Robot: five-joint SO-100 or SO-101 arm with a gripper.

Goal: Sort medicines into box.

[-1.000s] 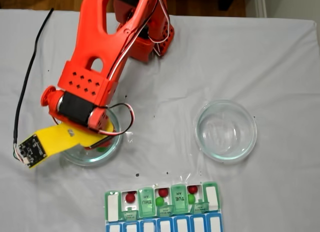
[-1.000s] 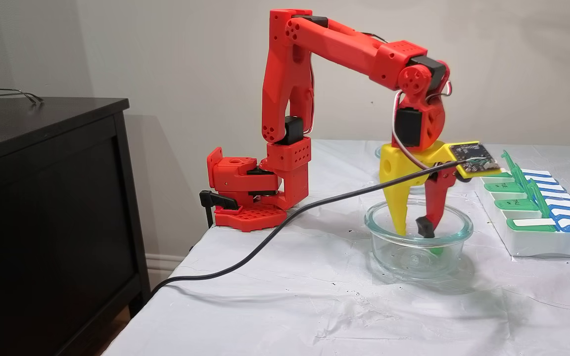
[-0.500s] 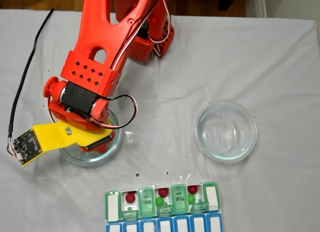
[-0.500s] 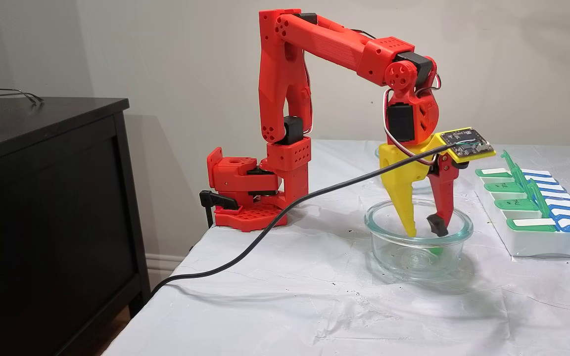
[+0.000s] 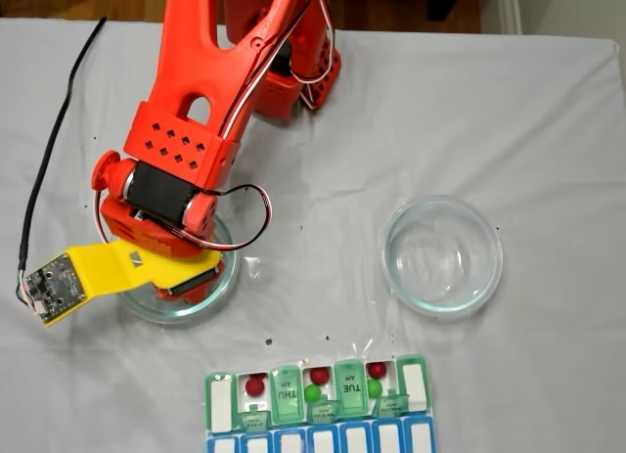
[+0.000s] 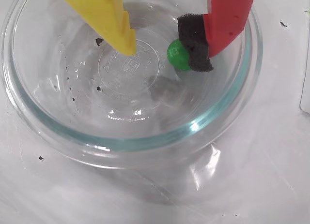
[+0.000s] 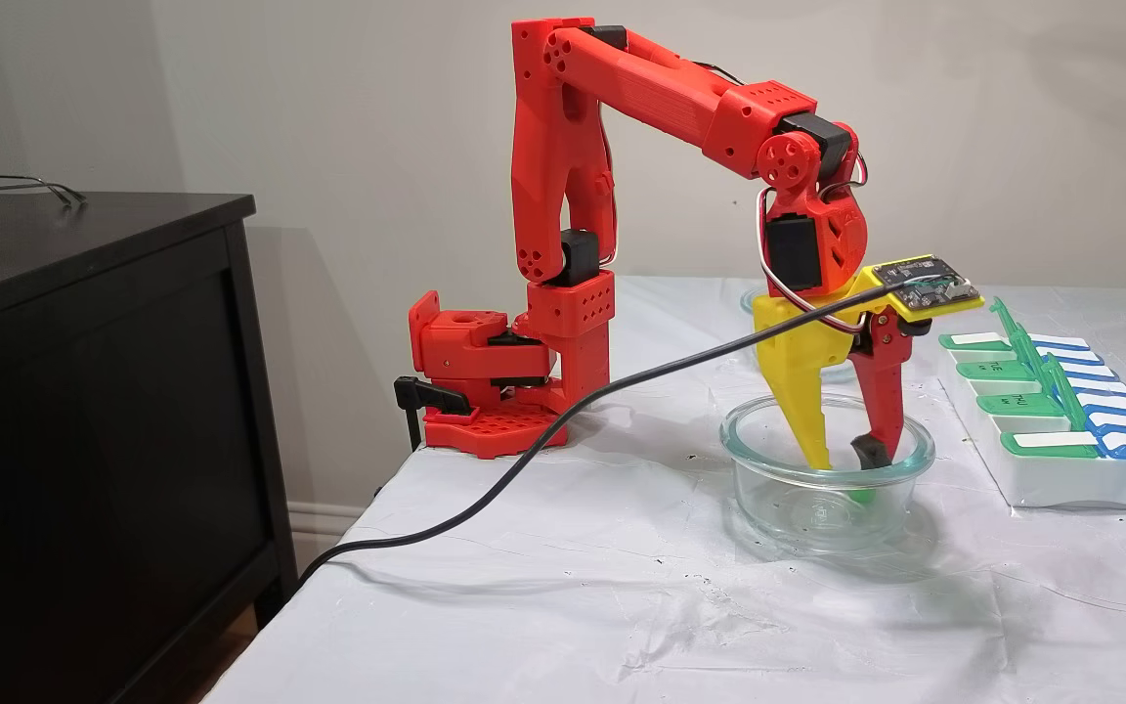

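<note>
I have the gripper (image 6: 160, 47) down inside the left glass bowl (image 6: 227, 112), its fingers parted by a moderate gap and holding nothing. In the wrist view the last green ball (image 6: 178, 55) sits on the bowl floor, right against the black foam pad (image 6: 193, 45) on the red finger (image 6: 225, 18), with the yellow finger (image 6: 109, 16) apart on its other side.

I judge this ball light, hard and glossy, so it will likely roll or squirt out on the slick glass if I pinch off-centre. I want to take it across its widest part, foam on one side, yellow tip on the other, closing slowly.

In the top-down fixed view the pill organizer (image 5: 223, 402) already holds three red balls (image 5: 255, 385) and two green ones (image 5: 313, 393). The right bowl (image 5: 442, 254) looks empty.
</note>
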